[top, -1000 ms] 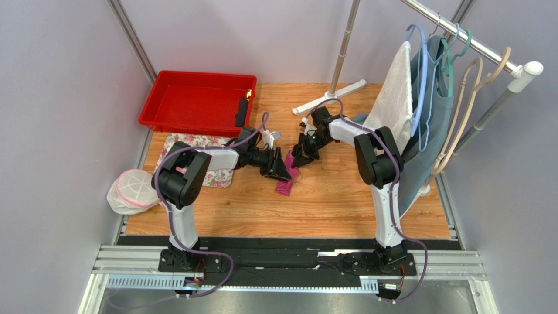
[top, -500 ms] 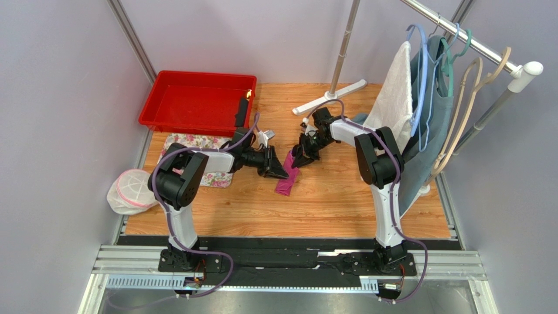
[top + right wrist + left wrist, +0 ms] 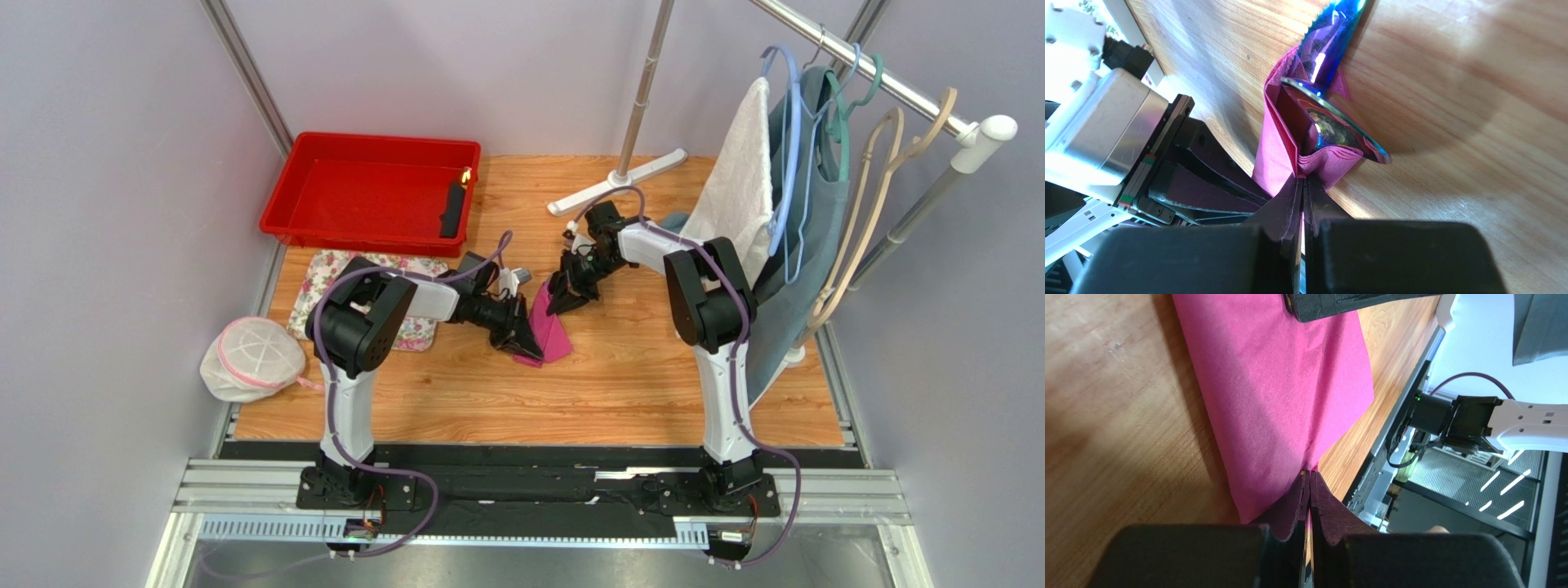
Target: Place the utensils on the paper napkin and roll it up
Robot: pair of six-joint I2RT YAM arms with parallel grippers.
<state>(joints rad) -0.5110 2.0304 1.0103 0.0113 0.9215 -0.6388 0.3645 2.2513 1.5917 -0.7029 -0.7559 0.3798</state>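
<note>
The magenta paper napkin (image 3: 551,336) lies partly folded on the wooden table between both arms. My left gripper (image 3: 525,331) is shut on the napkin's (image 3: 1278,398) near edge, its tips (image 3: 1310,478) pinching the sheet. My right gripper (image 3: 562,298) is shut on a bunched fold of the napkin (image 3: 1281,144) at the far end. The utensils stick out of that fold in the right wrist view: an iridescent spoon bowl (image 3: 1333,131) and a serrated blue-purple knife (image 3: 1333,33). In the top view the utensils are hidden.
A red tray (image 3: 368,196) with a black object (image 3: 454,211) on its edge sits at the back left. A floral cloth (image 3: 368,267) lies under the left arm. A white mesh bag (image 3: 252,355) rests at the left edge. A clothes rack (image 3: 797,184) stands at the right.
My left gripper has shut on the napkin's edge and a fold has opened out to the right. The napkin now lies spread wider. The right gripper has stayed in place.
</note>
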